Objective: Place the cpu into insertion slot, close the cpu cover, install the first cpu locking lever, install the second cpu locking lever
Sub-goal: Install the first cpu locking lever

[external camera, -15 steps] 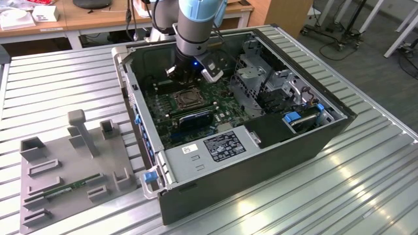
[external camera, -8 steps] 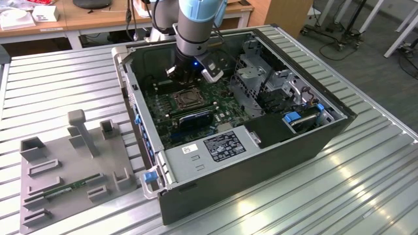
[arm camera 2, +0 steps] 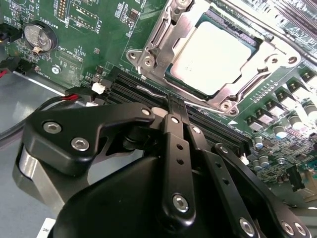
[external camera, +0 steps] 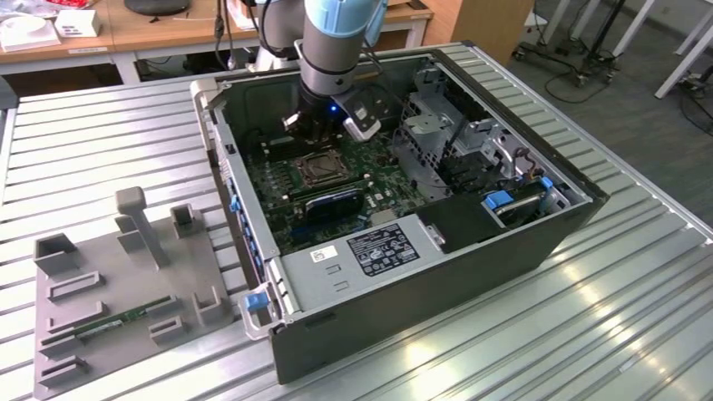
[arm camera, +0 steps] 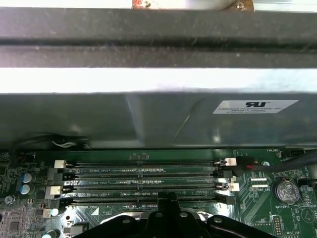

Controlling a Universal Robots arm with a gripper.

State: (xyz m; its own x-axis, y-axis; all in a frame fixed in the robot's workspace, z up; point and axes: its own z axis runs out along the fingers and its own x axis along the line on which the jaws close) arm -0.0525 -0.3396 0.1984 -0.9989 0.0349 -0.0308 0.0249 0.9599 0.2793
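Evidently, the cpu [arm camera 2: 218, 57] was seen seated in the insertion slot [arm camera 2: 140, 58], at the upper right of the second wrist view, with the cpu cover [arm camera 2: 171, 42] laid flat around it. The gripper [arm camera 2: 177, 106] was held just below, over the memory slots [arm camera 2: 143, 87], jaws clenched on nothing. The locking lever [arm camera 2: 156, 27] steps were judged in hand; a precise tip push on thin wire would be called for.

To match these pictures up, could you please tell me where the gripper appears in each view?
Exterior view: the gripper inside the open case, over the green motherboard.
Second wrist view: the gripper over the memory slots, beside the cpu.
First wrist view: the gripper over those slots.
Shared landmark: the motherboard.
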